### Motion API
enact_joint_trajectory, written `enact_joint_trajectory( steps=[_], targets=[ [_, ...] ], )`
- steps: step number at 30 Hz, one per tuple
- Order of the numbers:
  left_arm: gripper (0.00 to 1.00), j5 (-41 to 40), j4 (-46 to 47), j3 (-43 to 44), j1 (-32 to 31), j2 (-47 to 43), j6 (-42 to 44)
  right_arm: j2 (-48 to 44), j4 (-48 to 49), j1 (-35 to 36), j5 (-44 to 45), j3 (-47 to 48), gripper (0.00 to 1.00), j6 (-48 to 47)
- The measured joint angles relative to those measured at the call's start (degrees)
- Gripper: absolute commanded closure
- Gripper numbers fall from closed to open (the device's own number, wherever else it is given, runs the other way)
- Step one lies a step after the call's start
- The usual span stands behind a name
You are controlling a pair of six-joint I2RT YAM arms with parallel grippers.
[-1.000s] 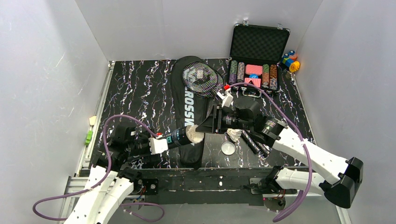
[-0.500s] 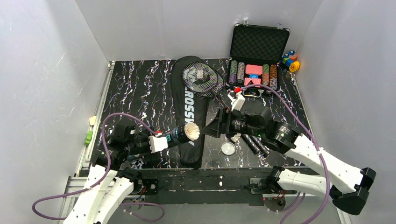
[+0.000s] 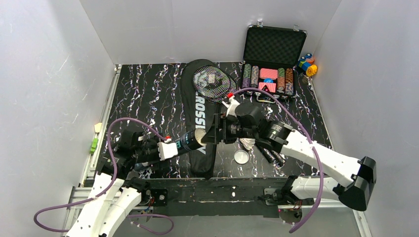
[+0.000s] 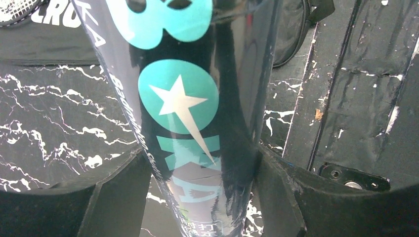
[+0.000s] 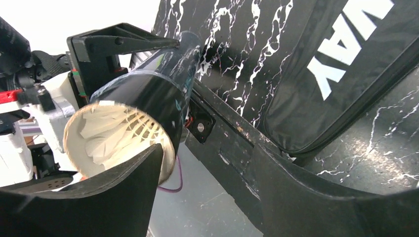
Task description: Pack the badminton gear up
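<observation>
The left gripper (image 4: 200,165) is clamped around the dark teal-lettered tube (image 3: 190,141), holding it slanted over the near end of the black bag (image 3: 199,106). The tube's open mouth faces the right gripper (image 5: 207,153), whose fingers are spread and empty just at the rim. A white shuttlecock (image 5: 116,131) sits inside the mouth. The tube looks light, stiff and glossy, probably slippery, so a firm grip across its body suits it; the feathers look fragile.

Left end effector (image 4: 200,158) clamped, right end effector (image 5: 207,148) spread wide, facing each other
</observation>
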Motion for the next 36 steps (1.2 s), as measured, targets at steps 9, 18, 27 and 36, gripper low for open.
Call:
enact_joint_trajectory(
  steps=[9, 18, 27, 36],
  targets=[
    [0.87, 1.11, -0.39, -0.02, -0.04, -1.73, 2.36, 3.48, -0.33, 1.25, -1.42, 1.88, 0.28, -0.11],
    [0.88, 1.36, -1.14, -0.02, -0.04, -1.11, 1.64, 9.16, -0.24, 3.02, -1.88, 3.56, 0.16, 0.87],
    [0.88, 1.27, -0.57, -2.12, -0.04, -2.32, 2.34, -9.73, -7.52, -3.72, 2.69, 4.04, 0.12, 0.55],
    [0.88, 1.18, -0.33, -2.21, -0.04, -2.32, 2.38, -19.61, -10.97, -23.85, 1.38, -11.19, 0.2, 0.07]
  ],
)
